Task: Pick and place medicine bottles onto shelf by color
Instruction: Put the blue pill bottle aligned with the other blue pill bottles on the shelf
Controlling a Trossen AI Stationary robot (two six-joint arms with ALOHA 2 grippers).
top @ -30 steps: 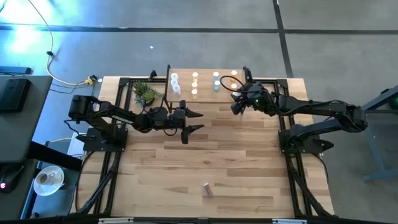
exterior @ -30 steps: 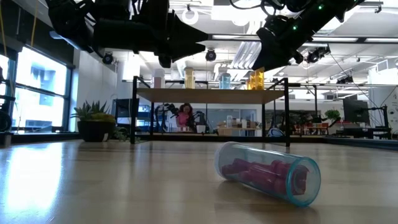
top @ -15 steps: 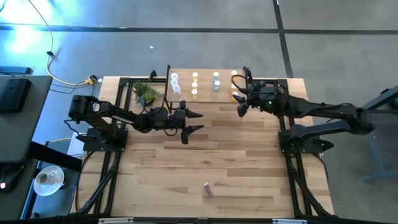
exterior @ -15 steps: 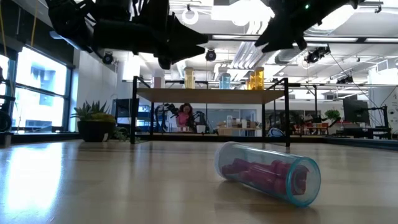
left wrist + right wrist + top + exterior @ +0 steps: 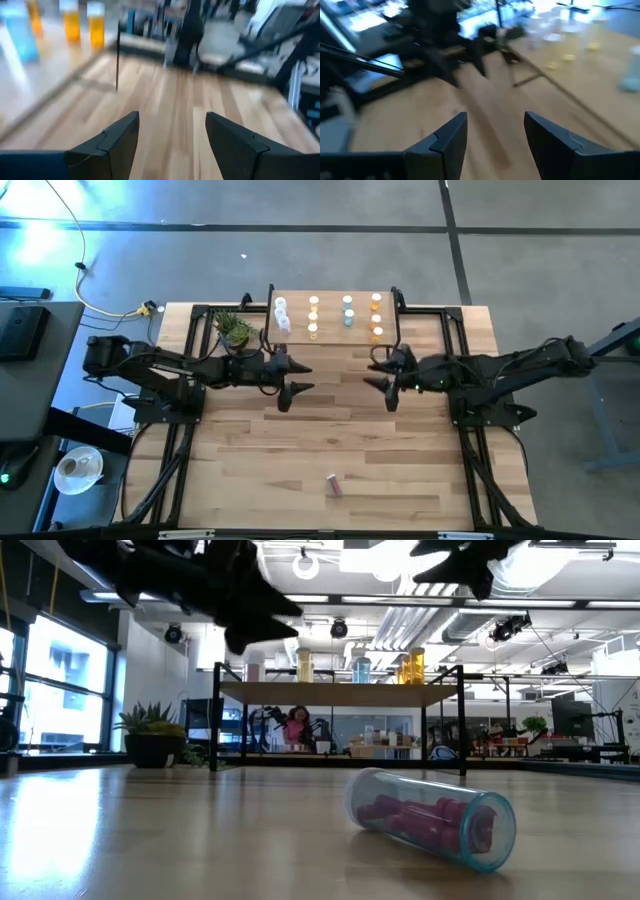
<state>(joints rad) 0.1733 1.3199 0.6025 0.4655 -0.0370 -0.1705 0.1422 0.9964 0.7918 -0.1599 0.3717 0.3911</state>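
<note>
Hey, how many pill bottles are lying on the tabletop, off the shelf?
1. A clear cylindrical plastic bottle of pink pills lies on its side near the wooden tabletop's edge opposite the light-wood shelf; others may be hidden.

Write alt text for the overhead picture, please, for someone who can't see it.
Two dark robot arms reach inward over a wooden table, the left gripper and right gripper both empty. Small bottles stand on a shelf behind them; one bottle lies near the front.
</note>
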